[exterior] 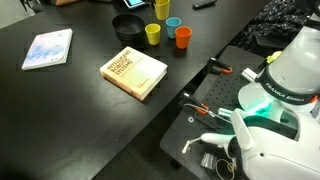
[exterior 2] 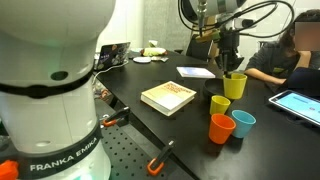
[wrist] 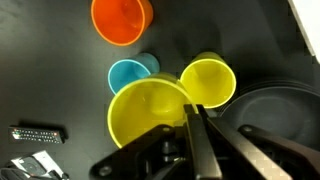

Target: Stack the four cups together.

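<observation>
My gripper (wrist: 192, 108) is shut on the rim of a yellow cup (wrist: 148, 112), one finger inside and one outside. In an exterior view the gripper (exterior 2: 229, 68) holds this yellow cup (exterior 2: 235, 85) upright behind the other cups. The second yellow cup (wrist: 208, 82) stands just in front of it, also seen in both exterior views (exterior 2: 220, 103) (exterior: 152, 33). The light blue cup (wrist: 128, 75) (exterior 2: 243, 123) (exterior: 174, 22) and the orange cup (wrist: 121, 18) (exterior 2: 221, 128) (exterior: 183, 37) stand upright and separate on the black table. The held cup also shows in an exterior view (exterior: 161, 9).
A black bowl (exterior: 127, 26) (wrist: 265, 112) sits next to the cups. A tan book (exterior: 134, 72) (exterior 2: 168, 96) lies mid-table and a pale book (exterior: 48, 48) farther off. A tablet (exterior 2: 298, 103) and a seated person (exterior 2: 290, 50) are at the table's far side.
</observation>
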`<act>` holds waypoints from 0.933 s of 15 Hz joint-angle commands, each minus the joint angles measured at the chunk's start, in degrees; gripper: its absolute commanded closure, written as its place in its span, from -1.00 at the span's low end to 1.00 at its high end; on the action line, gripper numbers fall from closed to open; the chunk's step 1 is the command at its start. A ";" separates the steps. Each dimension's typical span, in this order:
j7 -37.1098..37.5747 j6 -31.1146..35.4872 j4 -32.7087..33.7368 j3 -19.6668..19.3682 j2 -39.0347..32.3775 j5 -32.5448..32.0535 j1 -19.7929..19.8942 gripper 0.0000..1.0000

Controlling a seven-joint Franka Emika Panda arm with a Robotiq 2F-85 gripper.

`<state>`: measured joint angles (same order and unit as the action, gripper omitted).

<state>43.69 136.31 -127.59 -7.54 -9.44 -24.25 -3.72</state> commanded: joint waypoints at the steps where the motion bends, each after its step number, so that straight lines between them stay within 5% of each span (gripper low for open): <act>1: 1.55 -2.60 1.47 -0.63 1.19 -2.62 1.35 0.91; 14: -2.24 4.39 -1.36 -2.02 -1.69 1.06 7.00 0.91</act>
<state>43.44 137.48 -127.97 -9.46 -10.39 -25.47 2.57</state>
